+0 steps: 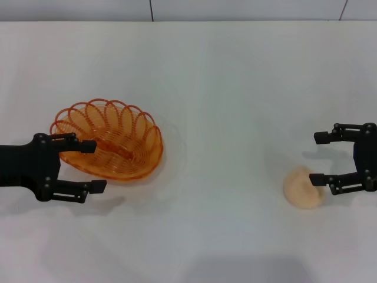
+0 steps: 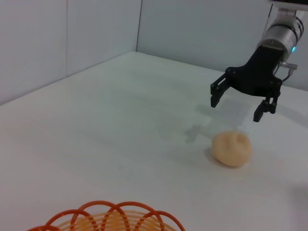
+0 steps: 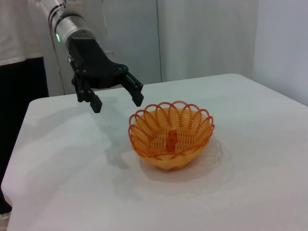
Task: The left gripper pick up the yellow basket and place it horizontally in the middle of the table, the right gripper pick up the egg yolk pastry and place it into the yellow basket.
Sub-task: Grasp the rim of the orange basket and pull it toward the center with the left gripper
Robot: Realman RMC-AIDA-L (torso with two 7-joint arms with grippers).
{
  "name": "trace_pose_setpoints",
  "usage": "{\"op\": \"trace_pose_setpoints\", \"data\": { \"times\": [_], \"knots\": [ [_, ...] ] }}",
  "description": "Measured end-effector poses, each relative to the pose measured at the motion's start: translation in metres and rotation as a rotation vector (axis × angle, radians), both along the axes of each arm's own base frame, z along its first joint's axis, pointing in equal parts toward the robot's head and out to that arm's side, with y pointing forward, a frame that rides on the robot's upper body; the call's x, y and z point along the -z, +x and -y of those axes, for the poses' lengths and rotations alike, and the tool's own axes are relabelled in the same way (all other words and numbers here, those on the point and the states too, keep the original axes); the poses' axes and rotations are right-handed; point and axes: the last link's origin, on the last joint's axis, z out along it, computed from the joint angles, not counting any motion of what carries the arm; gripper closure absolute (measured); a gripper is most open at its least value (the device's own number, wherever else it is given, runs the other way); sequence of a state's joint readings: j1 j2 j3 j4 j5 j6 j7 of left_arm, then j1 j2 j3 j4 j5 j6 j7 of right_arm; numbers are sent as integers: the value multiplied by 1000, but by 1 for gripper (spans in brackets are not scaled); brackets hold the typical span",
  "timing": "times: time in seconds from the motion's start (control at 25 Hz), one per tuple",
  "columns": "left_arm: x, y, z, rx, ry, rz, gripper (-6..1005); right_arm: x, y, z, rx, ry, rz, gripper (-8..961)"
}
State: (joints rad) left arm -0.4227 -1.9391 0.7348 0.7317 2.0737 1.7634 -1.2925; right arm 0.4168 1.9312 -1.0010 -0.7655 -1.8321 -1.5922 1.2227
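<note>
The left gripper (image 1: pixel 91 166), jaws wide, hovers at the yellow basket (image 1: pixel 112 141) (9 o'clock on the surface (image 1: pixel 235 88)). The right gripper (image 1: pixel 321 158), jaws wide, hovers above the egg yolk pastry (image 1: pixel 301 188) at 4 o'clock.

The white table (image 1: pixel 224 88) carries the yellow basket (image 1: pixel 115 144) and, well apart, the egg yolk pastry (image 1: pixel 301 188)

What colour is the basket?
Translucent orange-yellow basket, clearest in the right wrist view.
</note>
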Motion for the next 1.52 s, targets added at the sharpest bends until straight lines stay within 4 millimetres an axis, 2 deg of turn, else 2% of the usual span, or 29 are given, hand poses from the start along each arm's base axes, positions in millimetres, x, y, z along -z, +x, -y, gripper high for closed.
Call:
{"op": "trace_pose_setpoints", "data": {
  "times": [0.64, 1.12, 1.52],
  "knots": [
    [-1, 1, -6, 0, 8, -16, 120, 11, -17, -17, -19, 25, 2, 102],
    [-6, 8, -13, -28, 10, -30, 119, 15, -19, -19, -20, 30, 3, 103],
    [-24, 31, -26, -329, 4, -185, 119, 18, -23, -21, -31, 30, -1, 102]
  ]
}}
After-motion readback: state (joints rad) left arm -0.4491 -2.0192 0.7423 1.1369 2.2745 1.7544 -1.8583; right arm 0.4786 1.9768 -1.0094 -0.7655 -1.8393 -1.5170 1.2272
